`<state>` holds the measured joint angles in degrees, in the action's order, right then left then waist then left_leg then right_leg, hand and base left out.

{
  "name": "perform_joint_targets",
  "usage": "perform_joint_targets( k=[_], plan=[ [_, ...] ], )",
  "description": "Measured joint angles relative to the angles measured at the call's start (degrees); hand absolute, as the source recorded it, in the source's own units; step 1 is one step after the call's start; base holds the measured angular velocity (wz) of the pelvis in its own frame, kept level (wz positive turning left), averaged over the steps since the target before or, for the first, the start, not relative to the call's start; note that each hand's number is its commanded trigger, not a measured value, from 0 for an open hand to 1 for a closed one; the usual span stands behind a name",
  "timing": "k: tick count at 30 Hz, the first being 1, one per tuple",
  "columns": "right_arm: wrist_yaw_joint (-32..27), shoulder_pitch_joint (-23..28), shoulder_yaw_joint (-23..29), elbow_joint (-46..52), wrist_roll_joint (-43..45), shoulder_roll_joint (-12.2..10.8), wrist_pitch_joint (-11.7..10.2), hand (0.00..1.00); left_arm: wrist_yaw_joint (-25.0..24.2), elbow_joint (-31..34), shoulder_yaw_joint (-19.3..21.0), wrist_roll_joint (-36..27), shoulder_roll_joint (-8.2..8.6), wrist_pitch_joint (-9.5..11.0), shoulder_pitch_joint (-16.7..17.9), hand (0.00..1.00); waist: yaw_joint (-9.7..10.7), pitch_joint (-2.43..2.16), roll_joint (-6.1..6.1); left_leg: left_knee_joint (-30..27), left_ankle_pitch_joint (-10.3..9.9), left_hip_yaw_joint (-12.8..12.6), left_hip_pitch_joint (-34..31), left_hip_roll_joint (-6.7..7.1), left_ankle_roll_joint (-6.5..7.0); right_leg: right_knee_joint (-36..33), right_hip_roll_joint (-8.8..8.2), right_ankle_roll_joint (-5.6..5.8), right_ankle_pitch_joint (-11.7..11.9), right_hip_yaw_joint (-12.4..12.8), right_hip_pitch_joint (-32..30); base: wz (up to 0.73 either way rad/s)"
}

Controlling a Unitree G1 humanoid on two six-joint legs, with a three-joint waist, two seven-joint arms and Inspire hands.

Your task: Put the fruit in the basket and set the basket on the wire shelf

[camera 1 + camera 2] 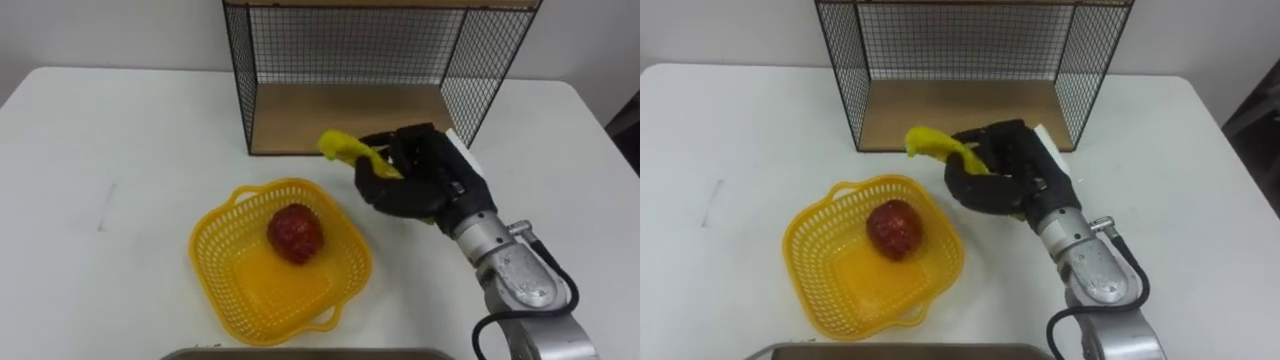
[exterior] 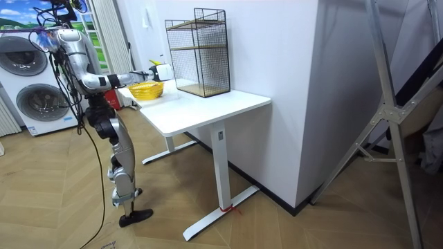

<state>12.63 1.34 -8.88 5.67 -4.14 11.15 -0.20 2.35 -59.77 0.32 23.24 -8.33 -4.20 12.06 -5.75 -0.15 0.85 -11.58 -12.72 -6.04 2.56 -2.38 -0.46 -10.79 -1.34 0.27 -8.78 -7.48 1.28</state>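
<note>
Your right hand (image 1: 420, 180) is clenched around the banana (image 1: 342, 148). It holds it above the table (image 1: 100, 150), between the basket (image 1: 210, 262) and the shelf (image 1: 320, 115).

- The banana's far end sticks out, toward the shelf's front edge, and a bit of its other end shows below the hand. The rest is buried in the fingers, so you can't tell how much of it the grip covers.
- The hand sits just beside the basket's right rim, a bit behind it. The banana tip is up in the air and doesn't touch the shelf's board.
- The basket stands upright on the table, left of the hand and in front of the shelf. One red fruit (image 1: 295, 233) lies inside near the back wall, and the front half of the basket floor is bare.
- The shelf's front is open, with mesh on the sides and back. The lower board is bare, and the top is cut off by the frame.
- There's wide bare tabletop to the left of the basket and a narrower strip to the right of the arm.
- In the room view the robot stands at the table end on the room view's left, with one arm reaching over the top. Washing machines (image 2: 38, 90) stand behind it. The hand and basket are too small there to read the grip.
</note>
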Motion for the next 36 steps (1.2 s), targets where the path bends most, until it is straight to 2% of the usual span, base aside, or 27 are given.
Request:
perform_joint_targets(
  k=[7,11,18,19,20,21,36],
  plan=[
    [3.2,-0.1,-5.5,2.3,5.0,0.2,0.4,1.0,0.0,-0.5,-0.7,0.0,-0.23,0.0,-0.4,0.0,-1.4,-0.01,0.93,0.2,0.0,0.3,0.0,-0.03,0.0,0.0,0.01,0.0,0.0,-0.5,0.2,0.02],
    [4.7,-0.3,-5.8,2.3,6.4,0.2,0.4,1.0,0.0,-1.7,-0.8,-0.1,-0.39,0.0,-1.3,0.0,-1.9,0.3,1.46,0.1,0.0,0.8,-0.2,-0.02,0.0,0.0,0.02,0.0,0.0,-0.8,0.3,0.04],
    [5.3,-1.9,-6.5,2.5,9.0,-0.1,0.4,1.0,-0.6,-2.1,-3.5,0.0,-0.52,0.0,-2.5,0.0,-2.4,0.56,1.11,-0.1,0.0,0.9,-0.7,-0.02,0.01,0.0,-0.02,-0.03,0.0,-1.0,0.1,0.0],
    [5.4,-2.1,-6.8,2.5,9.0,-0.1,0.4,0.93,-0.7,-2.1,-3.6,0.0,-0.53,-0.1,-2.5,0.0,-2.4,0.57,1.1,-0.1,0.0,0.9,-0.7,-0.02,0.01,0.0,-0.02,-0.04,0.0,-1.0,0.1,0.0],
    [5.8,-2.4,-7.4,2.6,9.0,-0.1,0.4,0.52,-0.7,-2.1,-3.8,0.0,-0.59,0.0,-2.6,0.0,-2.4,0.57,1.09,-0.1,0.0,0.9,-0.8,-0.02,0.01,0.0,-0.02,-0.06,0.0,-1.0,0.0,0.0],
    [6.0,-2.6,-8.1,2.7,9.1,-0.1,0.4,0.0,-0.7,-2.1,-3.8,0.0,-0.61,0.0,-2.6,0.0,-2.5,0.57,1.09,-0.2,0.0,0.9,-0.8,-0.02,0.01,0.0,-0.03,-0.07,0.0,-1.0,0.0,0.0],
    [8.1,-2.4,-10.1,2.8,9.2,0.0,0.4,0.0,-0.8,-2.1,-3.9,-0.1,-0.67,0.0,-2.6,0.0,-2.4,0.68,0.9,-0.4,0.0,0.8,-0.7,-0.01,0.01,0.0,-0.05,-0.06,0.1,-1.0,0.1,0.0]
  ],
)
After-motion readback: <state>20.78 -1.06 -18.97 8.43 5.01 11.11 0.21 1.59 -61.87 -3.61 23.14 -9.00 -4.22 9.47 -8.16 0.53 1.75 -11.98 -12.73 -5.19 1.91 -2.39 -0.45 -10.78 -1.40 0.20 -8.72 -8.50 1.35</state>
